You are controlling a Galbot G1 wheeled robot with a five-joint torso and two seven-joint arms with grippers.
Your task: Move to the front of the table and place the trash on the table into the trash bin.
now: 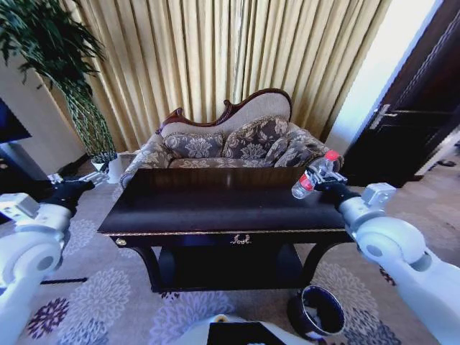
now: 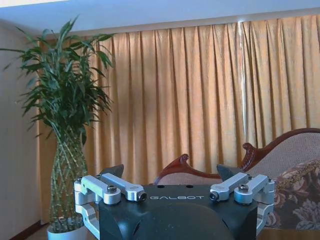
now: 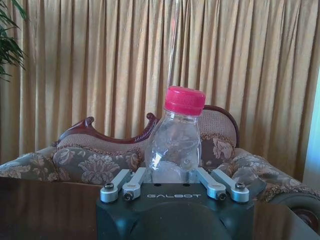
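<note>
Bottle lifted over table's right end

I see right gripper [image 1: 316, 177] pinching bottle [image 3: 174, 145] above table [image 1: 215, 208]; head view adds bin [image 1: 317, 310] near-right; left gripper [image 2: 170, 175] spread, off left.

1. The table [image 1: 215, 208] is dark, glossy brown, with a thin gold trim line and a small gold emblem [image 1: 241, 239] on its front.
2. The bottle [image 3: 174, 145] is clear plastic with a pinkish-red cap and a red label.
3. The bin [image 1: 317, 310] is dark, nearly black.
4. The sofa [image 1: 230, 144] is grey-beige with a floral pattern, framed in reddish-brown wood.
5. The curtains [image 1: 215, 57] are golden yellow.
6. The plant [image 2: 67, 100] is green, in a white pot.
7. The carpet [image 1: 93, 287] is pale grey with purple flowers.
8. The right gripper [image 3: 175, 181] is black and silver.
</note>
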